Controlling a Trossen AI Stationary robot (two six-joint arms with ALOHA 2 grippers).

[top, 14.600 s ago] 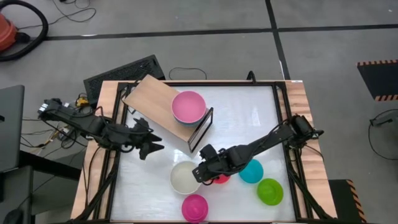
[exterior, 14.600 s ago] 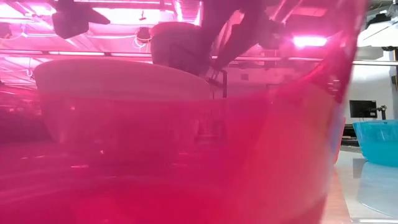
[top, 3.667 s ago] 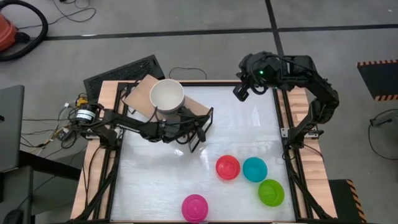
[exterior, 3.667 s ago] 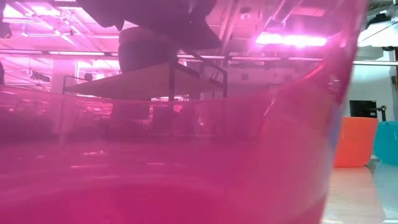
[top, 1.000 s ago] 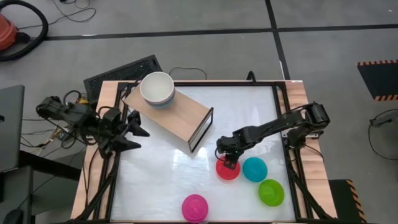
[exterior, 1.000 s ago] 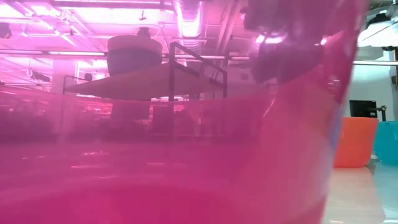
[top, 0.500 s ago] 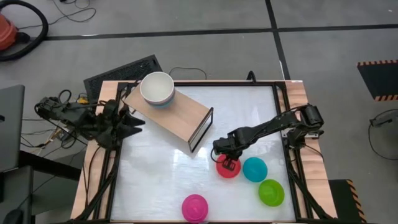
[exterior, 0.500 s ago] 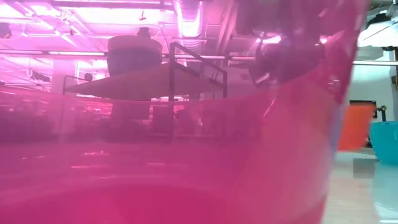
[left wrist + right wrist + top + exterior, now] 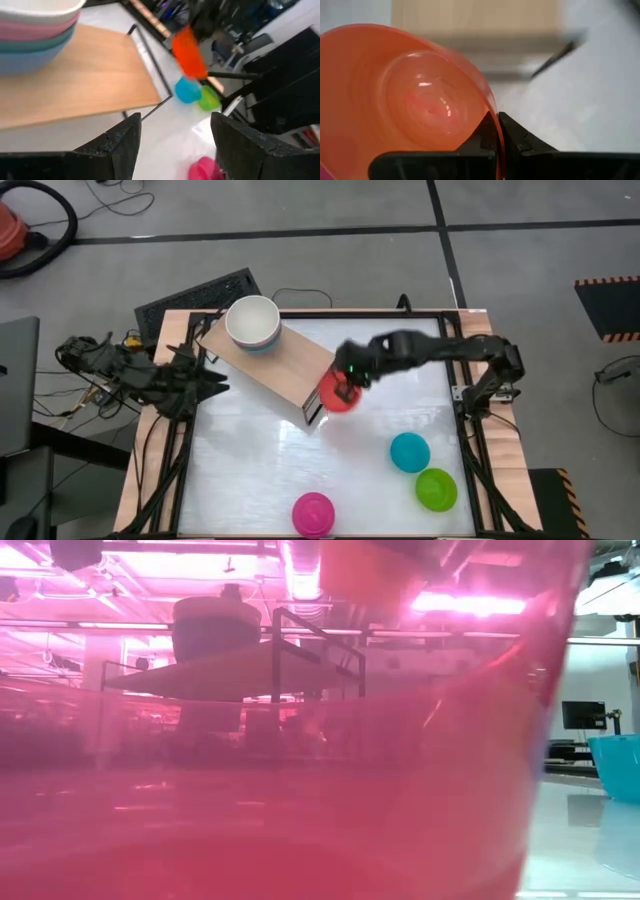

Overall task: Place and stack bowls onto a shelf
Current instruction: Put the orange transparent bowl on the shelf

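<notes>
- The shelf [image 9: 270, 355] stands at the far left of the bench [image 9: 380, 470]. It already carries one stack of bowls [image 9: 252, 325] at its far-left end. The left wrist view shows a white bowl on top, then pink, teal and blue-grey beneath, so four look done.
- The right tool [image 9: 347, 385] is pinched shut on the rim of the red bowl [image 9: 338, 392]. It holds this bowl in the air at the near-right end of the shelf. The right wrist view shows the thin rim clamped between the two fingers, with the wooden board just beyond.
- Three bowls wait on the bench: a teal bowl [image 9: 409, 452] and a lime green bowl [image 9: 435, 488] at the near right, touching or nearly so, and a magenta bowl [image 9: 313, 512] at the near edge.
- The left tool [image 9: 212, 379] hangs with its fingers spread and empty, at the bench's left edge beside the shelf.
- By my reckoning the job is about half done: the red bowl must be set down, then the other three.
</notes>
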